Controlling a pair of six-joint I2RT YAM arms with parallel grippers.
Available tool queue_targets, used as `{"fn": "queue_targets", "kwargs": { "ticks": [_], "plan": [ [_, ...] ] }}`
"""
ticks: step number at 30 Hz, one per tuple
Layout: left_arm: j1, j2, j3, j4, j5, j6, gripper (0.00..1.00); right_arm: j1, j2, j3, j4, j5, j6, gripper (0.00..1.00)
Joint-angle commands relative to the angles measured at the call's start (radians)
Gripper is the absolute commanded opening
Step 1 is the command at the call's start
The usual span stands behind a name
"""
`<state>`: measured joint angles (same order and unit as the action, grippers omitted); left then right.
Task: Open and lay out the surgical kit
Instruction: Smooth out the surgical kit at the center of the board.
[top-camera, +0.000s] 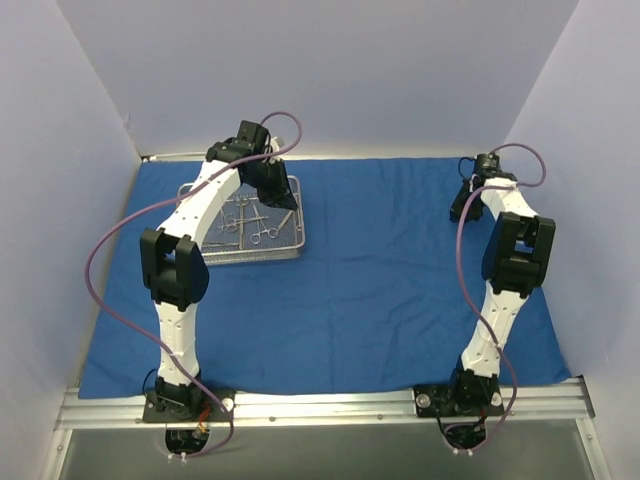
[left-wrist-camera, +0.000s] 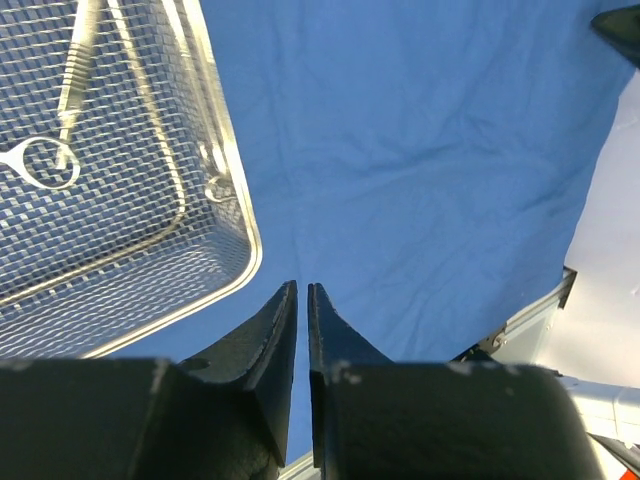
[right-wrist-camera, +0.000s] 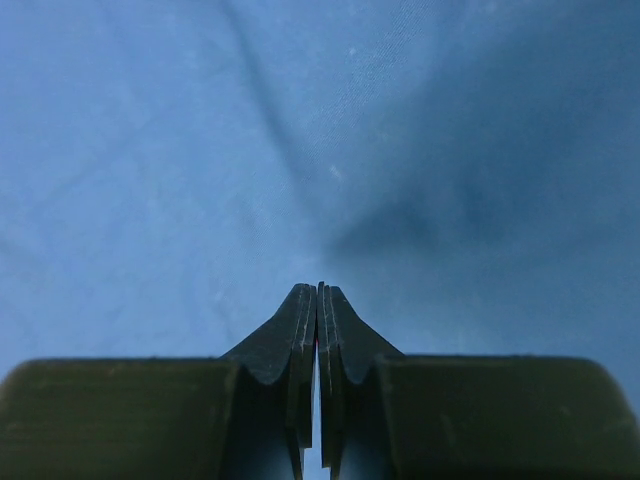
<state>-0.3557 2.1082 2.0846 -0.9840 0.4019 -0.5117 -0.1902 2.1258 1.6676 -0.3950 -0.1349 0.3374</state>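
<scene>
Nearest us, a metal rail (top-camera: 330, 405) holds both arm bases at the surface's near edge, with white walls (top-camera: 350, 70) around it. We see the blue cloth wrap (top-camera: 400, 280) spread flat, with the wire-mesh tray (top-camera: 260, 257) of instruments (top-camera: 255, 222) at its far-left corner. The left gripper (left-wrist-camera: 303, 290), beside the tray, is nearly closed and empty; the right gripper (right-wrist-camera: 318, 288) is fully closed at the cloth's far-right edge.

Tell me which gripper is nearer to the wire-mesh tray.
Left. The left gripper sits just off a corner of the wire-mesh tray, over the blue cloth. The right gripper is closed above the cloth well away to the tray's right.
</scene>
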Motion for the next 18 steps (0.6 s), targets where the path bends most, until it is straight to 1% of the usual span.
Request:
{"fn": "queue_targets", "kwargs": {
  "ticks": [1,10,14,18],
  "plan": [
    [0.020,-0.062,-0.004,0.010,-0.020,0.022,0.17,0.000,0.051,0.007,0.016,0.014,-0.003,0.00],
    [0.072,-0.093,-0.035,-0.001,-0.025,0.024,0.17,0.006,0.209,0.145,-0.010,-0.009,-0.006,0.00],
    [0.080,-0.097,-0.046,-0.001,-0.029,0.024,0.17,0.008,0.253,0.210,-0.021,-0.003,-0.008,0.00],
    [0.080,-0.096,-0.052,-0.001,-0.028,0.022,0.17,0.008,0.338,0.309,-0.064,-0.006,-0.012,0.00]
  ]
}}
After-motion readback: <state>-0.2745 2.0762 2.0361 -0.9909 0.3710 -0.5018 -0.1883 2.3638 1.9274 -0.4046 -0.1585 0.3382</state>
